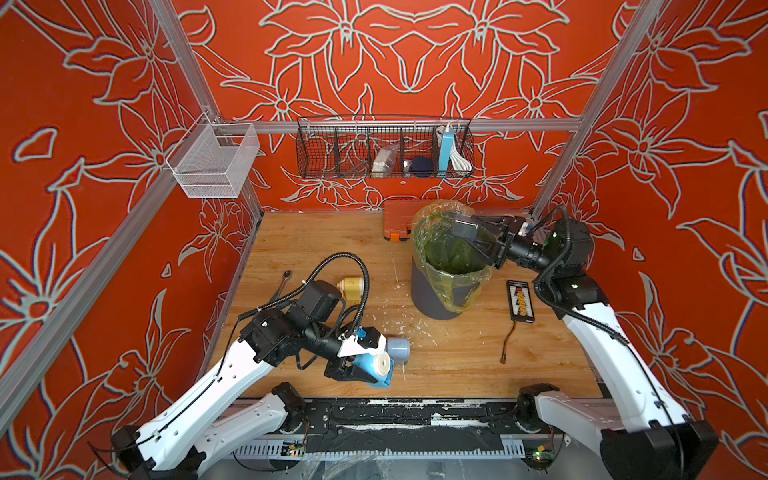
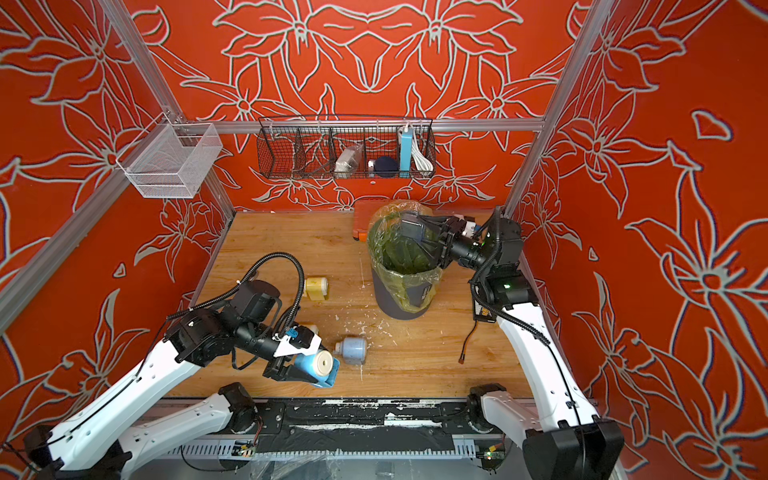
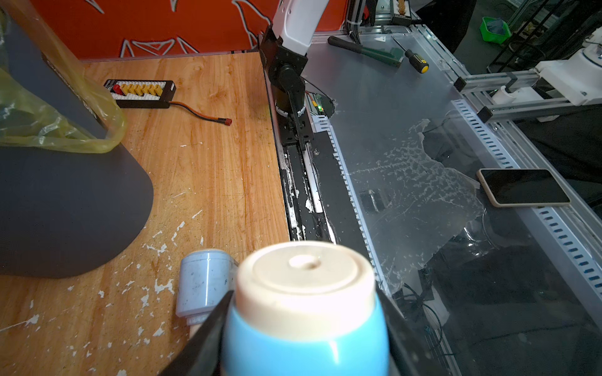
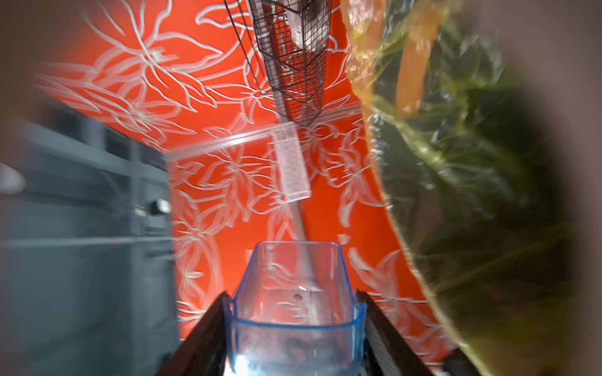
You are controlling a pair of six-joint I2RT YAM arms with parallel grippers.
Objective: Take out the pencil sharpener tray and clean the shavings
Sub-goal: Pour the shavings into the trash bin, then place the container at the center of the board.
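My left gripper (image 1: 371, 368) (image 3: 303, 301) is shut on a blue pencil sharpener with a cream top (image 1: 380, 365) (image 2: 320, 365) (image 3: 306, 312), held on its side well above the table near its front edge. Over the bag-lined grey bin (image 1: 432, 299) (image 2: 395, 301), my right gripper (image 1: 473, 237) (image 4: 291, 294) is shut on the clear blue tray (image 1: 464, 227) (image 2: 412, 228) (image 4: 293, 286). The tray's open end points away from the wrist, and the right wrist view is blurred. Whitish shavings (image 1: 399, 321) (image 3: 156, 249) lie scattered on the wood between bin and sharpener.
A pale grey-blue sharpener (image 1: 397, 350) (image 3: 203, 283) lies beside the held one. A yellow sharpener (image 1: 352, 286) and a wrench (image 1: 283, 277) lie at the left. A connector board (image 1: 519, 301) with a cable is right of the bin, and an orange case (image 1: 395, 224) stands behind it.
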